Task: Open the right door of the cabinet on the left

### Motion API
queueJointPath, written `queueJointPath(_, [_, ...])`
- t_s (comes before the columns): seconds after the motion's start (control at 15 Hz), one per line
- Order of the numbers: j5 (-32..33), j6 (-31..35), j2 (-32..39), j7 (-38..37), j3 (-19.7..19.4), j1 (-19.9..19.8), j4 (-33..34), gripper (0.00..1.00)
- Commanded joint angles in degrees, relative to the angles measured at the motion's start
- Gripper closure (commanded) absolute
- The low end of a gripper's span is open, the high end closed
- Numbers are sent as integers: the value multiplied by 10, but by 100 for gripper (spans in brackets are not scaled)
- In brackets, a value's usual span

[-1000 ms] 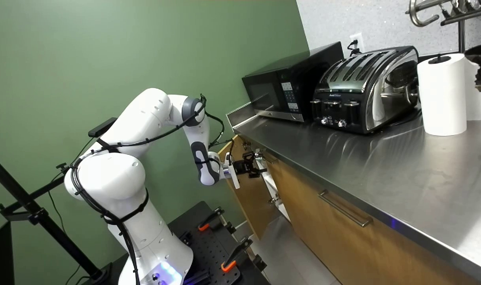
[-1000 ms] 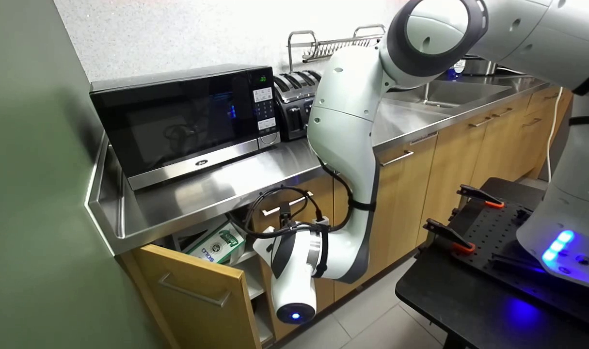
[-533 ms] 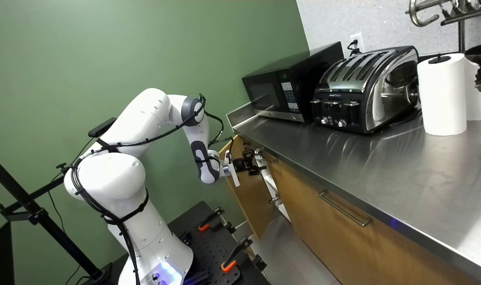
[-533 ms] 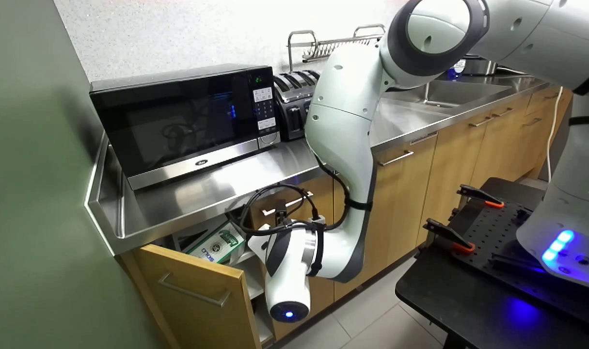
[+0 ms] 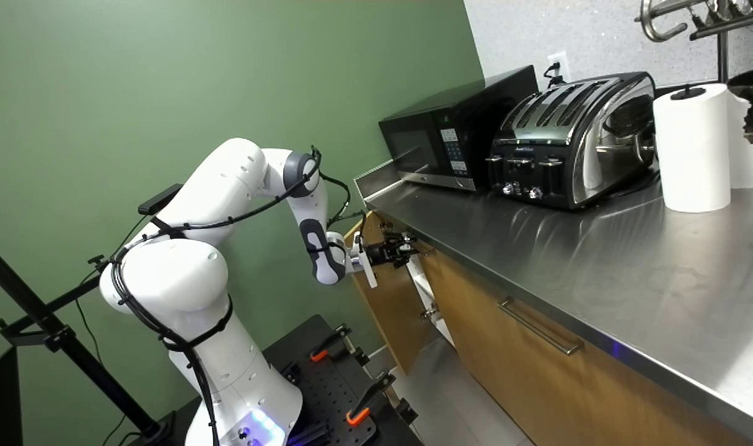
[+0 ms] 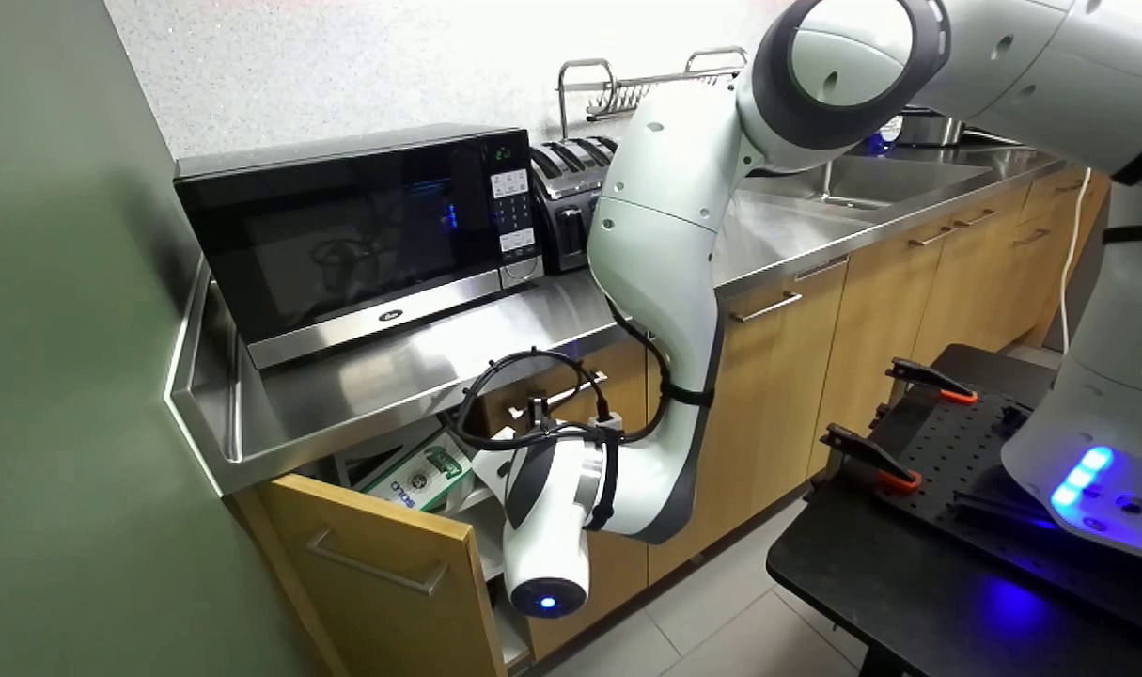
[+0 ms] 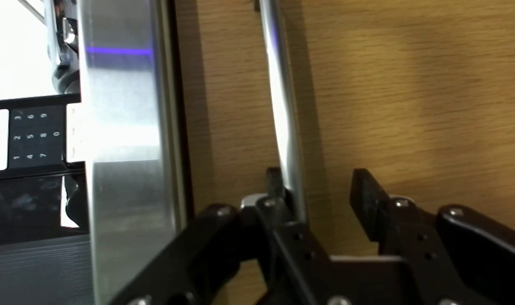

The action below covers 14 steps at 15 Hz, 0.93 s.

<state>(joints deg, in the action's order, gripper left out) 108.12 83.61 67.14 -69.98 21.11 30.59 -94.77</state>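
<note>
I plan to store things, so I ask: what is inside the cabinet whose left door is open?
An exterior view shows a white and green SOLO box and, lower, white shelving. The open left door, the closed right door and the arm cover much of the rest.

Right door (image 6: 617, 575): flat light-brown wood panel, upright, closed, partly obscured; slim silver bar handle (image 7: 283, 110) horizontal near the top edge. Cabinet (image 6: 486, 531): light-brown wood, white interior, open on its left side.

Counter (image 5: 599, 272): shiny metal. Below counter: right door (image 7: 388, 106), grained wood; handle (image 7: 281, 106), glossy metal. On counter: toaster (image 5: 571, 139), polished metal.
</note>
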Motion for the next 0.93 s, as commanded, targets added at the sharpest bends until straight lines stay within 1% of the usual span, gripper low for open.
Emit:
queueJointPath(0.0, [2, -8, -11, 14, -7, 11, -5, 86])
queueJointPath(0.07, [1, -13, -14, 14, -6, 11, -9, 93])
queueJointPath(0.13, [0, -19, -15, 14, -6, 11, -11, 98])
queueJointPath(0.2, [-1, -23, -18, 14, -5, 11, -15, 100])
queueJointPath(0.27, [-2, -25, -20, 18, -5, 10, -17, 100])
queueJointPath(0.33, [-4, -27, -21, 20, -5, 10, -22, 97])
queueJointPath(0.67, [-11, -43, -26, 14, 1, 18, -66, 97])
queueJointPath(0.87, [-9, -50, -39, 3, 9, 13, -105, 97])
